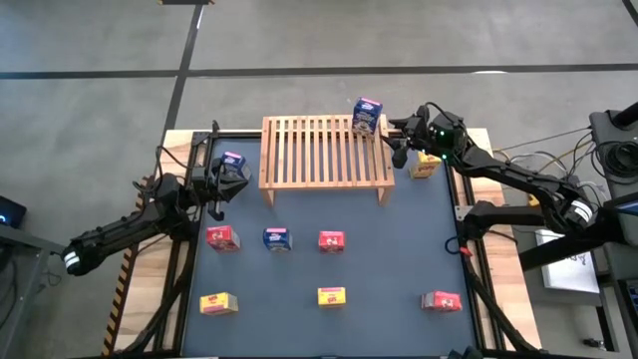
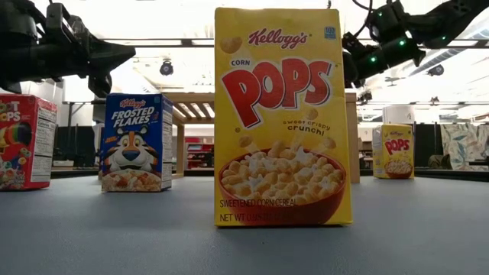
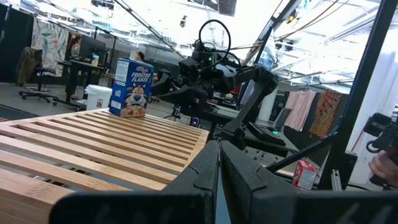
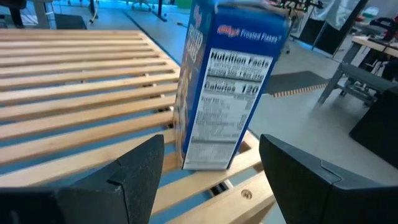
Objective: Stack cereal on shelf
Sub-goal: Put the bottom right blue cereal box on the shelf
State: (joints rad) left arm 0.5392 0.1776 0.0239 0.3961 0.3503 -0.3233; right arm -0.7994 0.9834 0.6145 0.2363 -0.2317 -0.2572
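We note the Frosted Flakes box [image 1: 367, 116] upright on the slatted wooden shelf's [image 1: 319, 160] far right corner. Right gripper [image 4: 208, 168] spread beside it; left gripper [image 3: 219, 163] pressed together (empty). Light, stiff card, tips easily: pinch its narrow sides.

Yellow box [image 2: 283, 118]: "Kellogg's", "CORN POPS", "sweet crispy crunch!", "SWEETENED CORN CEREAL", "NET WT" with unreadable figures.
Blue box [image 2: 136, 142]: "Kellogg's FROSTED FLAKES".
Far yellow box [image 2: 395, 151]: "POPS".
Blue box on the shelf [image 4: 227, 87]: "Kellogg's Frosted Flakes", "Nutrition Facts", "Calories 120"; its front [image 3: 131, 88]: "FROSTED FLAKES".
Red box [image 2: 27, 142]: letters ending "PS".
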